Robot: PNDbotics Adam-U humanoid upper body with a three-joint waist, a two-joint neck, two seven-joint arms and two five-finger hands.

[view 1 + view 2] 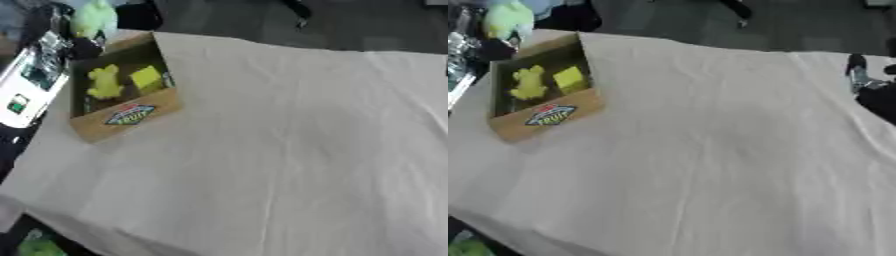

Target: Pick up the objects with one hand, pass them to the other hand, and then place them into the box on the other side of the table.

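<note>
A cardboard box (122, 122) with a coloured label stands at the table's left side. Inside it lie a yellow figure-shaped object (105, 81) and a yellow block (146, 77). My left arm comes in along the left edge, and my left hand (81, 47) shows dark at the box's far left corner. It is shut on a pale green object (93, 17) that sticks up above it, just beyond the box. My right hand (859, 75) shows only as a dark and silver shape at the right edge of the right eye view, away from the box.
A white cloth (289, 150) covers the table, with creases running across it. Dark floor lies beyond the far edge. Something green (35, 246) sits below the table's near left corner.
</note>
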